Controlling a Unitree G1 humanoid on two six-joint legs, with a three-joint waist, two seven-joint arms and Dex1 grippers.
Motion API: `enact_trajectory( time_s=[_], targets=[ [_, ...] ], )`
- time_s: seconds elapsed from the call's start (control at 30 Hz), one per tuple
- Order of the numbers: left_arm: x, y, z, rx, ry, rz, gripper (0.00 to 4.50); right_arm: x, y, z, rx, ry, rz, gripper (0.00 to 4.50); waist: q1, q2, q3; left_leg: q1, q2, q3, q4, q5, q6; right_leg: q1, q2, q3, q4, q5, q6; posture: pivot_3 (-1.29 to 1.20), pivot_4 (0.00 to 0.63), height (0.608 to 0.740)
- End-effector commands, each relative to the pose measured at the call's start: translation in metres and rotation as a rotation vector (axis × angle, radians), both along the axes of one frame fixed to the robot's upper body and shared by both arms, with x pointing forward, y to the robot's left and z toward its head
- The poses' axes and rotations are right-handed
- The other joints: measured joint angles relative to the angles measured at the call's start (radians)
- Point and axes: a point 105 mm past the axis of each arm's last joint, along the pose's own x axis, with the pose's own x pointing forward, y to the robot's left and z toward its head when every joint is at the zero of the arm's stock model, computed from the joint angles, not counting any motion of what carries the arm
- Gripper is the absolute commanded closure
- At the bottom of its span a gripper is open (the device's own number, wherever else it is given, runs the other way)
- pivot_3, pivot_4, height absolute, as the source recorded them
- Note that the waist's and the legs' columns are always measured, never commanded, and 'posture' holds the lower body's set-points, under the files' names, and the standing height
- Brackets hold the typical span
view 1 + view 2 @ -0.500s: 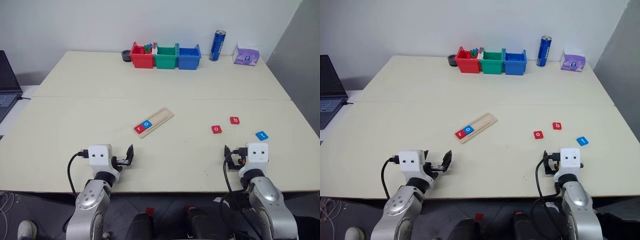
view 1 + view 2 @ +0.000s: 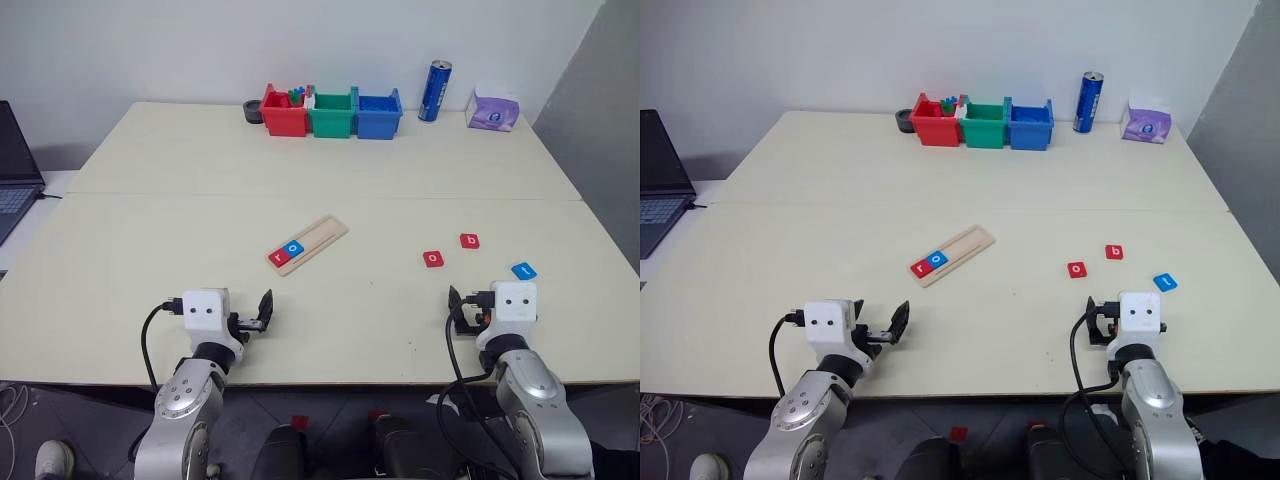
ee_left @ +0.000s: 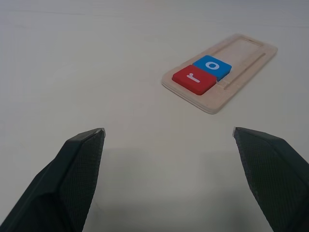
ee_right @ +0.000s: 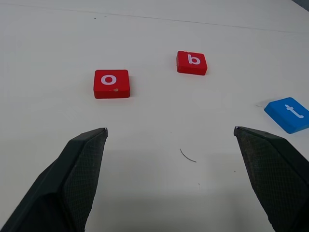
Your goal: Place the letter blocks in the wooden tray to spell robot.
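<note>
Letter blocks untouched, both fingers wide apart

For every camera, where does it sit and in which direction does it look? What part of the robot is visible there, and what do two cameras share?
Left eye view: on the head, looking forward and down at the table; both arms show, left gripper and right gripper open.
Right eye view: beside it, same scene, including the wooden tray.
Left wrist view: along its two fingers at the tray holding the red r and blue o.
Right wrist view: along its fingers at the loose red o, red b, blue t.
Shared: head and left wrist views both show the tray.
</note>
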Motion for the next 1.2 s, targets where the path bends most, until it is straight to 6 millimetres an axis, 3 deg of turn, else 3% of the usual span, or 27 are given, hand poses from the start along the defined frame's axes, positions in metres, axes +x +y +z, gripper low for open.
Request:
enact_trajectory(
  time_s=[0.03, 0.27, 0.4, 0.47, 0.67, 0.83, 0.97, 1.2],
  targets=[
    [0.0, -0.003, 0.014, 0.015, -0.063, -0.014, 0.0, 0.002, 0.001, 0.015, -0.012, -0.062, 0.004, 0.04, 0.0, 0.0, 0.0, 0.0, 0.0, 0.0, 0.0, 0.0, 0.0, 0.0, 0.0, 0.0, 0.0, 0.0, 0.0, 0.0, 0.15, 0.74],
    [0.002, -0.001, 0.018, 0.009, -0.079, -0.011, 0.0, 0.005, 0.003, 0.02, -0.005, -0.087, 0.022, 0.04, 0.0, 0.0, 0.0, 0.0, 0.0, 0.0, 0.0, 0.0, 0.0, 0.0, 0.0, 0.0, 0.0, 0.0, 0.0, 0.0, 0.15, 0.74],
    [0.006, -0.003, 0.024, 0.004, -0.097, -0.045, 0.0, 0.011, 0.015, 0.029, 0.027, -0.102, 0.145, 0.04, 0.0, 0.0, 0.0, 0.0, 0.0, 0.0, 0.0, 0.0, 0.0, 0.0, 0.0, 0.0, 0.0, 0.0, 0.0, 0.0, 0.15, 0.74],
    [0.008, -0.004, 0.027, 0.001, -0.101, -0.06, 0.0, 0.016, 0.023, 0.037, 0.026, -0.116, 0.24, 0.04, 0.0, 0.0, 0.0, 0.0, 0.0, 0.0, 0.0, 0.0, 0.0, 0.0, 0.0, 0.0, 0.0, 0.0, 0.0, 0.0, 0.15, 0.74],
    [0.024, 0.005, 0.048, 0.032, -0.157, -0.199, 0.0, 0.019, 0.063, 0.07, 0.048, -0.05, 0.839, 0.04, 0.0, 0.0, 0.002, 0.0, -0.001, 0.001, 0.0, 0.0, 0.0, 0.0, 0.001, -0.004, 0.0, 0.0, 0.0, 0.0, 0.15, 0.74],
    [0.041, 0.01, 0.05, 0.119, -0.135, -0.364, 0.0, 0.018, 0.076, 0.079, 0.029, 0.008, 1.092, 0.04, 0.0, 0.001, 0.002, -0.001, 0.0, -0.001, -0.001, 0.0, 0.0, 0.001, 0.002, -0.006, -0.001, -0.001, -0.002, 0.0, 0.15, 0.74],
    [0.054, 0.012, 0.052, 0.153, -0.126, -0.474, 0.0, 0.018, 0.089, 0.084, 0.027, 0.01, 1.207, 0.04, 0.0, 0.001, 0.002, -0.002, 0.0, -0.002, 0.0, 0.0, 0.0, 0.0, 0.002, -0.008, -0.001, -0.001, -0.002, 0.0, 0.15, 0.74],
    [0.066, 0.003, 0.05, 0.153, -0.102, -0.624, 0.0, 0.028, 0.098, 0.094, 0.035, -0.033, 1.215, 0.04, 0.001, 0.001, 0.002, -0.005, 0.0, -0.003, 0.001, 0.0, 0.0, -0.001, 0.001, -0.012, -0.001, -0.001, -0.002, 0.0, 0.15, 0.74]
  ],
)
